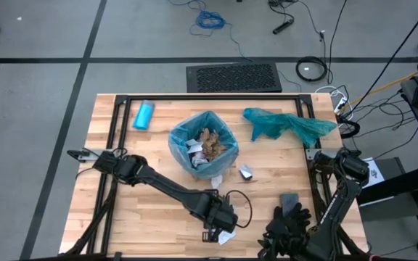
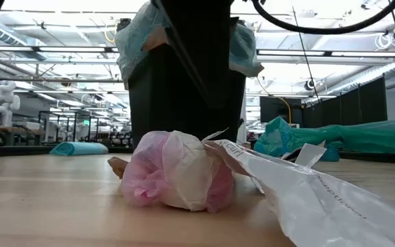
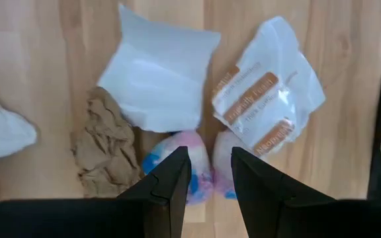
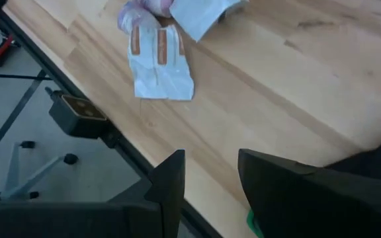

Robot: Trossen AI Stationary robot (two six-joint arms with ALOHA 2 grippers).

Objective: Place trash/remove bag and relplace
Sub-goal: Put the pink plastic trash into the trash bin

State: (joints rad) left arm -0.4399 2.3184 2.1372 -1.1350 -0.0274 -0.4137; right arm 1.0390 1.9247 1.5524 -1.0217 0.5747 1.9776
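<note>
Loose trash [image 3: 177,165], a pink/blue wad w/ white wrappers, lies at near table [image 1: 122,217] edge, apart from blue bag [image 1: 183,134] lining the bin mid-table. Left gripper [image 3: 209,173] hangs over wad, fingers spread, prob. to grab it. Right gripper [image 4: 210,182] waits at near edge, fingers apart, empty.

- My overhead feed shows a grey floor [image 1: 42,87] around the wooden table [image 1: 122,225], crossed by dark seam lines.
- At 12 o'clock from the table I see a black mat [image 1: 234,77]; beyond it lie a blue cable coil [image 1: 210,19] and loose black cables [image 1: 312,69].
- My level camera looks into a bright hall with ceiling beams [image 2: 53,51], strip lights and dark partitions [image 2: 389,99] at 3 o'clock.
</note>
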